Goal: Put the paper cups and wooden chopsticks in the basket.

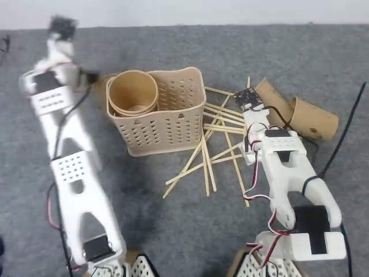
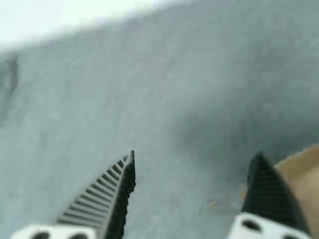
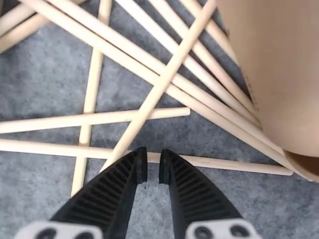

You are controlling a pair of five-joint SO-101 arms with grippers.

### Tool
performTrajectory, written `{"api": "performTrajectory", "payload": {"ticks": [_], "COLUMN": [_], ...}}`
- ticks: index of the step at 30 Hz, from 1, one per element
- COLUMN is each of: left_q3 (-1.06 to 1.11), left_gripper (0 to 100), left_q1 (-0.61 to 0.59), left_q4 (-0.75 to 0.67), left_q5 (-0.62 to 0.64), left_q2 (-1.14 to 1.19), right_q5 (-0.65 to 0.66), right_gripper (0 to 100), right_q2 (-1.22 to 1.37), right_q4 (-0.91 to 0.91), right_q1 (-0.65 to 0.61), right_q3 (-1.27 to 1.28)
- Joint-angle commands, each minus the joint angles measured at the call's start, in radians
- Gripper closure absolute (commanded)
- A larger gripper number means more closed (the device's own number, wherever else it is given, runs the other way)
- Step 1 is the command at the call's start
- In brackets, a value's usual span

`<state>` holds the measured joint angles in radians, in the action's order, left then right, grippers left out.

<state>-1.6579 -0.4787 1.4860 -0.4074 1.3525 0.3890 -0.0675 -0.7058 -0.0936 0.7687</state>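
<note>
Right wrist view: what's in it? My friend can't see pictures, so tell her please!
The right gripper, its black ridged jaws almost closed with nothing between them, points at a criss-cross heap of wooden chopsticks on a grey mat. A brown paper cup lies at the heap's edge, covering part of some sticks.

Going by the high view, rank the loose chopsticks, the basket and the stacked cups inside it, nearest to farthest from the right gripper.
1. Chopsticks: scattered on the table right under the right gripper.
2. Basket: beside the pile, to the gripper's left.
3. Stacked cups: upright in the basket's far end, farthest off.
</note>
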Motion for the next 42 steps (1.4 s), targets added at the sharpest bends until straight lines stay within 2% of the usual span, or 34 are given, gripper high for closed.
{"api": "performTrajectory", "payload": {"ticks": [1,4,7,11,18,24,27,34,37,42], "left_q3": [-0.021,-0.022,-0.024,-0.019,-0.024,0.001,0.15,0.713,0.806,0.842], "left_gripper": [65,65,65,65,65,65,65,65,65,65], "left_q1": [-0.104,-0.196,-0.272,-0.29,-0.153,-0.046,-0.023,0.041,0.054,0.077], "left_q4": [0.163,0.275,0.247,0.244,0.269,0.276,0.276,0.245,0.184,0.158], "left_q5": [-0.103,-0.163,-0.161,-0.16,-0.137,-0.057,-0.054,-0.043,-0.041,0.011], "left_q2": [-0.074,-0.158,-0.292,-0.379,-0.259,-0.318,-0.427,-0.738,-0.781,-0.75], "right_q5": [0.012,0.012,0.012,0.012,0.012,0.014,0.014,0.014,0.014,0.014], "right_gripper": [94.3,94.3,94.3,94.3,94.3,94.3,94.3,94.3,94.3,94.3], "right_q2": [-0.015,-0.015,-0.015,-0.015,-0.015,-0.015,-0.008,-0.001,0.001,0.001], "right_q4": [0.012,0.012,0.01,0.01,0.007,0.01,0.012,0.013,0.013,0.012], "right_q1": [-0.025,-0.025,-0.025,-0.025,-0.025,-0.024,-0.024,-0.025,-0.025,-0.025], "right_q3": [0.005,0.005,0.005,0.005,0.005,0.005,0.005,0.002,0.002,0.002]}}
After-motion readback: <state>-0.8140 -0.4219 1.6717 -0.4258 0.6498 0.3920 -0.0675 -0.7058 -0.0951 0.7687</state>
